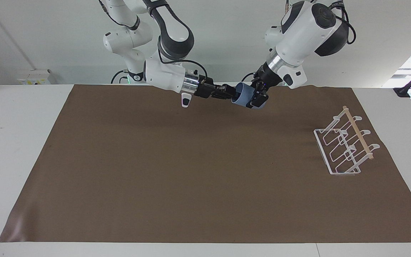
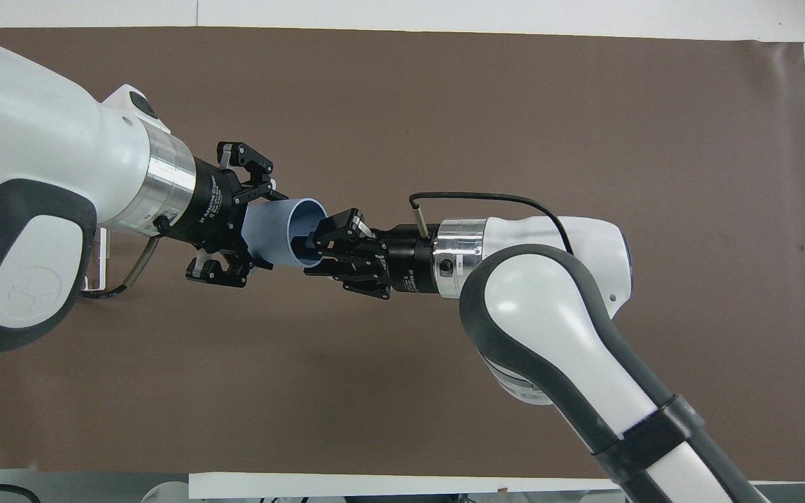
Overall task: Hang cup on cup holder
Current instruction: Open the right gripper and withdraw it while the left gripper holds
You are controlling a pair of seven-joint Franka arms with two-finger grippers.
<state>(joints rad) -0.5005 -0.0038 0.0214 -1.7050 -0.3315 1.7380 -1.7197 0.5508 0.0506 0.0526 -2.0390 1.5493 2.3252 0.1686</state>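
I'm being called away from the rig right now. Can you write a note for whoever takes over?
Right gripper: opening at the cup's rim, one finger inside the mouth, cup held sideways in the air.
Left gripper: around the cup's closed end, holding it.
Cup holder: bare, at the left arm's end of the mat.
Done: cup lifted, brought between the arms.
Left: finish the handover, hang the cup.
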